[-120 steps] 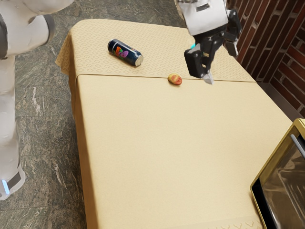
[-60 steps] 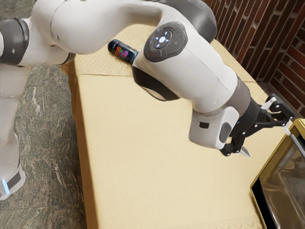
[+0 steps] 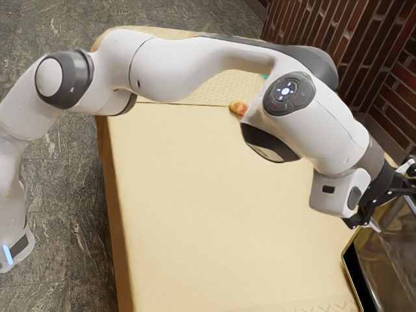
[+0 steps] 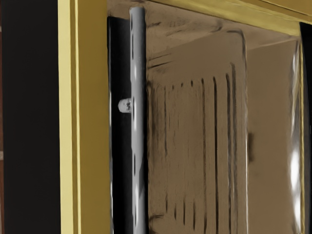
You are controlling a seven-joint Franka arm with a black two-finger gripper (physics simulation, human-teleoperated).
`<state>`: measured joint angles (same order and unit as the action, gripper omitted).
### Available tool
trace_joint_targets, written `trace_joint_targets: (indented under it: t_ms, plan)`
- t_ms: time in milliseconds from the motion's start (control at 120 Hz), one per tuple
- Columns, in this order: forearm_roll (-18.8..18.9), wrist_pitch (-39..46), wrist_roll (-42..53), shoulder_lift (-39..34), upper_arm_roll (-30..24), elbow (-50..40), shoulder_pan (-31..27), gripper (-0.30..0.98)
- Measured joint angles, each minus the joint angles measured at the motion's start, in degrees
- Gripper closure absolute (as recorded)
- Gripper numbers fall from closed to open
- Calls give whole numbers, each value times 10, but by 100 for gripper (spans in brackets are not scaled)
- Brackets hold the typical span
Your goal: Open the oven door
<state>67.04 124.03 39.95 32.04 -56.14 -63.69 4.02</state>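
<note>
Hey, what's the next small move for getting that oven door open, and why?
Probably ease the gripper slightly toward the handle, lining its fingers up on either side of the bar before closing. The fingers are spread apart at the front of the oven, and the wrist view shows the long bar ahead of the hand.

The oven's frame looked like smooth, yellow metal with a soft gloss, and its side was matt black. On the oven's front, the handle was grey metal with a dull sheen, before a smooth, glossy, glass-like pane. Beside the oven spread matt tablecloth, patterned in one band. Beyond the oven rose rough brick; well apart from it lay veined, stone-like floor.
</note>
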Motion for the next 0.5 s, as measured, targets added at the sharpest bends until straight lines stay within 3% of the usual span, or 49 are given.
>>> trace_joint_targets:
  t_ms: [225, 500]
  plan:
    - [4, 16, 23, 23, 35, -2, 25, 0]
    - [5, 22, 43, 60, 39, 44, 42, 0]
